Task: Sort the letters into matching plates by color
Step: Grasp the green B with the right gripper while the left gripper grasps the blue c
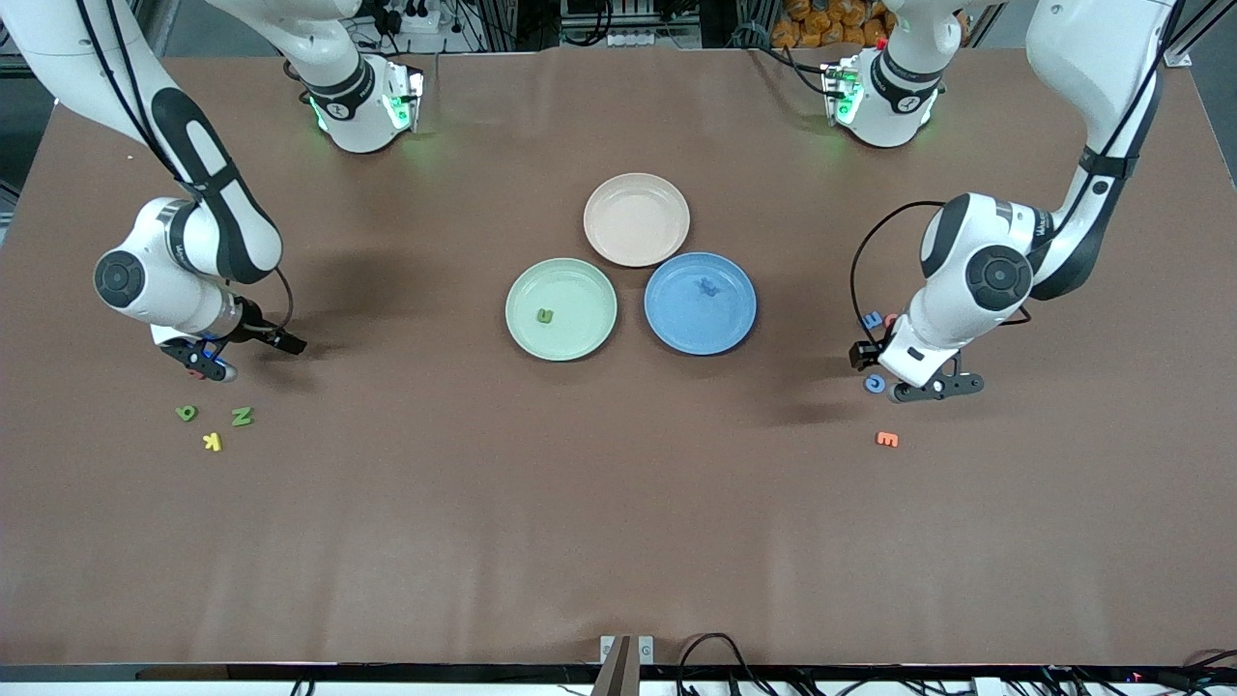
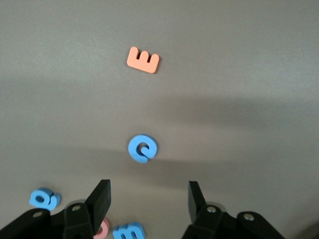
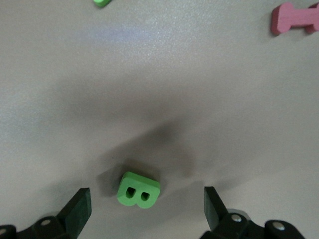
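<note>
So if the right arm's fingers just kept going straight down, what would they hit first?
Probably the green letter B: it lies on the table between the open fingers of the right gripper, though how high they are above it is unclear.

3 plates are counted: 1 green plate [image 1: 527, 333], 1 blue plate [image 1: 676, 329], 1 pale pink plate [image 1: 637, 219]. Letters counted: 4 blue letters [image 2: 142, 148], at least 3 green letters [image 1: 242, 417], 2 pink letters [image 3: 294, 17], 1 orange letter [image 2: 143, 59], 1 yellow letter [image 1: 212, 442]

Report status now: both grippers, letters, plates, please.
Left gripper open over blue C. Right gripper open over green B. Green plate, blue plate: one letter each. Nothing in the way.
</note>
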`<state>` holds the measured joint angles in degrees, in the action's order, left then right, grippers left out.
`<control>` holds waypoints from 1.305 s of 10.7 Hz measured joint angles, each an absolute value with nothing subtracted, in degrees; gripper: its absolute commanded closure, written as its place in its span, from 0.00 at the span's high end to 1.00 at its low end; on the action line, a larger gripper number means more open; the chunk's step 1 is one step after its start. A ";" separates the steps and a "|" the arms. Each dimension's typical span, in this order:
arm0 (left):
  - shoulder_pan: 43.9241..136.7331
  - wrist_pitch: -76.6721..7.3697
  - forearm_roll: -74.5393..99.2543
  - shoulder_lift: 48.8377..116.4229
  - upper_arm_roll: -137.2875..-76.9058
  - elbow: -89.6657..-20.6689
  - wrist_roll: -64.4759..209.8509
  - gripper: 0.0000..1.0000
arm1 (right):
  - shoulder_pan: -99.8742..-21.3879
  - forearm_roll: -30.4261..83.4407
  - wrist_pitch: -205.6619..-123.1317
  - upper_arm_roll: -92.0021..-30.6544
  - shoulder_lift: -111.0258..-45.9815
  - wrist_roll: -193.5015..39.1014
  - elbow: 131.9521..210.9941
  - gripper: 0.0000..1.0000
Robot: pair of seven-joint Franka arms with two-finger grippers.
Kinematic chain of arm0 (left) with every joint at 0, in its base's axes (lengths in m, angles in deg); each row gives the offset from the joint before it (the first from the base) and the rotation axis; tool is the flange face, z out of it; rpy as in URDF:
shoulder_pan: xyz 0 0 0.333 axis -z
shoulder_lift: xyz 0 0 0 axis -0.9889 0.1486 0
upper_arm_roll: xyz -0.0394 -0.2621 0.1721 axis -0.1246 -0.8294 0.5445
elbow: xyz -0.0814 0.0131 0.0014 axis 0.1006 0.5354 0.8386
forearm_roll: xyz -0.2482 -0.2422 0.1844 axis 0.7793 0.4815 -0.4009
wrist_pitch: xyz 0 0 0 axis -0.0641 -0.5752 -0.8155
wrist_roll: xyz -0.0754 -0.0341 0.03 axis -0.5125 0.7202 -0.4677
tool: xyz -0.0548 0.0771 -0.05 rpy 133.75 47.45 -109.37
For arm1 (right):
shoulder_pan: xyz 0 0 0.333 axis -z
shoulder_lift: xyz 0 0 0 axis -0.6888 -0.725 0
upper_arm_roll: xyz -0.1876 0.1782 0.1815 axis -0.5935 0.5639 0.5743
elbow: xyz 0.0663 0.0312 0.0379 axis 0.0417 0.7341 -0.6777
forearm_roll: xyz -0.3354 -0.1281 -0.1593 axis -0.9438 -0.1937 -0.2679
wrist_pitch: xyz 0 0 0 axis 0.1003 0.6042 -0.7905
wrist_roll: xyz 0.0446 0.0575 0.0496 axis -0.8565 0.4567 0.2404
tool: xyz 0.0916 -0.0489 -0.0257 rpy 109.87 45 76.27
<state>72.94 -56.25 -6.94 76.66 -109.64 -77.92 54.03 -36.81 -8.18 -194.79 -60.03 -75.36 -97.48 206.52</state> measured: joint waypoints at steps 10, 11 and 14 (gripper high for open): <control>68.67 -69.34 -10.43 83.73 -109.60 -78.84 54.84 0.67 | -36.93 -8.18 -198.07 -59.90 -75.79 -97.14 207.27 0.44; 68.68 -69.85 -10.43 84.16 -109.62 -78.85 54.84 0.67 | -36.92 -8.19 -198.09 -59.99 -75.70 -96.62 207.27 0.43; 68.70 -70.71 -10.46 84.98 -109.67 -78.87 54.84 0.64 | -36.91 -8.19 -198.09 -60.05 -75.60 -96.29 207.27 0.37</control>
